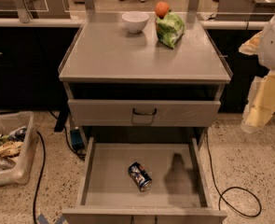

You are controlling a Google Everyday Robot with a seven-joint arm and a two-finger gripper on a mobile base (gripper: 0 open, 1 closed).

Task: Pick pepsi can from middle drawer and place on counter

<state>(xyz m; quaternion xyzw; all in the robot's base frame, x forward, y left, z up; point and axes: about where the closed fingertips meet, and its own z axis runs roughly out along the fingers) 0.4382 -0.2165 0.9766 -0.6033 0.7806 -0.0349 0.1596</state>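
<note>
The pepsi can (pixel 140 176) lies on its side on the floor of the open middle drawer (pixel 104 171), near the drawer's centre. It is blue with silver ends. The counter (pixel 109 55) is the flat grey top of the cabinet above. My gripper (pixel 254 120) hangs at the right edge of the view, on a white and cream arm. It is to the right of the cabinet, level with the upper drawer front, well above and to the right of the can. It touches nothing. Its shadow falls on the drawer floor right of the can.
A white bowl (pixel 135 21), an orange (pixel 161 9) and a green chip bag (pixel 169 29) sit at the back of the counter. The upper drawer front (pixel 144 113) with a dark handle is closed. A clear bin (pixel 9 148) of trash stands left; cables (pixel 235 195) lie on the floor.
</note>
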